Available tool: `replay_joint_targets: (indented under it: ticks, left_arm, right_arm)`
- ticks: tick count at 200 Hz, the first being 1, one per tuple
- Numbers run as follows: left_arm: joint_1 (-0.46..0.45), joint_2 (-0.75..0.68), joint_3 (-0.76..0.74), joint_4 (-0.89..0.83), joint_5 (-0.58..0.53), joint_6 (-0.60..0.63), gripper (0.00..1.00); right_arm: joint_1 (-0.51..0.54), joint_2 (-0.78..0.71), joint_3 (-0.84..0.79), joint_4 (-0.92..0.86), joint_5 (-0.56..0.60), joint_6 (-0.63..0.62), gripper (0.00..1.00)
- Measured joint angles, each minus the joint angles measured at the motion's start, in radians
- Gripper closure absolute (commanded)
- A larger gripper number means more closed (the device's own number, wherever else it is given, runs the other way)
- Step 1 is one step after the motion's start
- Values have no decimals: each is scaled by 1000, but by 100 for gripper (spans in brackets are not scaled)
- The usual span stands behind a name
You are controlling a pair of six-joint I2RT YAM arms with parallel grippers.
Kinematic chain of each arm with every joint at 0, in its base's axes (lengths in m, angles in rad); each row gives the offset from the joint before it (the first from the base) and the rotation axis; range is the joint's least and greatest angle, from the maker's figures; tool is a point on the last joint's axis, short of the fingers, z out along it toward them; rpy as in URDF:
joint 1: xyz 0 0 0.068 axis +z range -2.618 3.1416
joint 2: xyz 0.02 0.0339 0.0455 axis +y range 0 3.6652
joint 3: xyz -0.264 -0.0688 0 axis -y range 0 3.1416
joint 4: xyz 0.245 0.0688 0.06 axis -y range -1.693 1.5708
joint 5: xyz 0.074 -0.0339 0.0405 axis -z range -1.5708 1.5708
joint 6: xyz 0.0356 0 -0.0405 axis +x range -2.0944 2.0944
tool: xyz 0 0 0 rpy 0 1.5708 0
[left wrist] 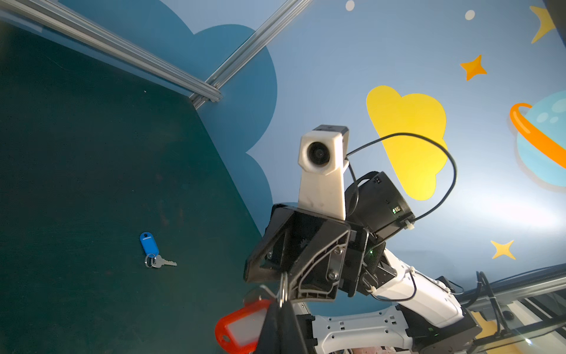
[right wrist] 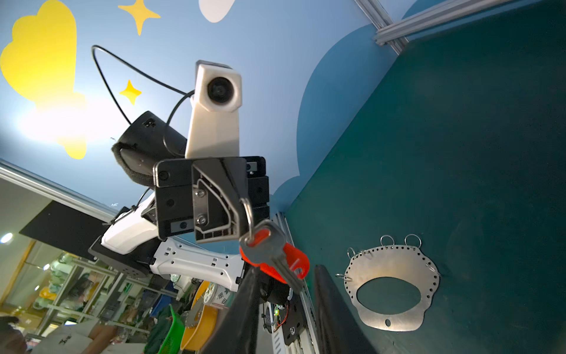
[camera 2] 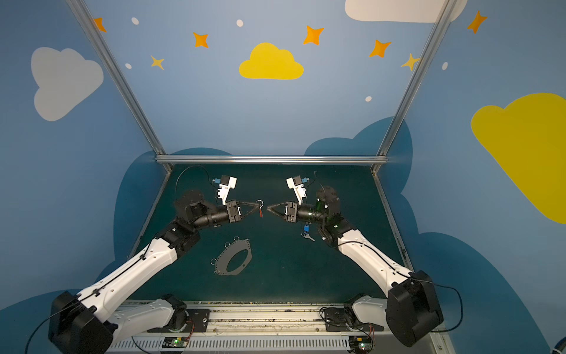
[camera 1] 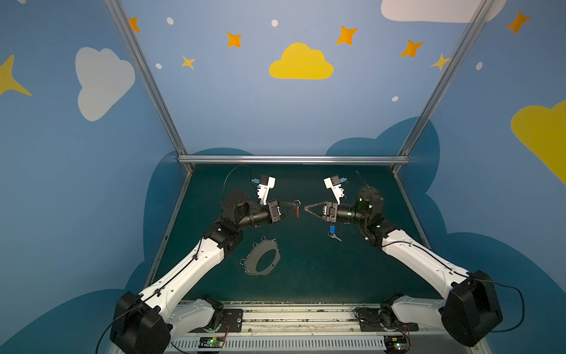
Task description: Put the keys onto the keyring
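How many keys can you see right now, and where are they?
2. The red-tagged key hangs in the air from the left gripper, which is shut on its ring. The blue-tagged key lies on the mat, right of centre. No others are visible.

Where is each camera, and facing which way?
Top views: high, near side, looking down the table; left arm, right arm show.
Left wrist: on left arm, faces right gripper, blue-tag key; left fingers show.
Right wrist: on right arm, faces left gripper, keyring; right fingers show.
Shared: both wrist views show the red-tag key.
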Motion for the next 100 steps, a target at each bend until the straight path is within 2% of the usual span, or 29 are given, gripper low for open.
replay_joint_targets:
  ticks: [56, 100]
  left_arm:
    - [0, 0, -34, 41, -51, -29, 96]
    - [0, 12, -53, 88, -76, -64, 96]
  right_arm:
    - [8, 34, -23, 218, 68, 156, 70]
    - [16, 117, -23, 356, 85, 251, 71]
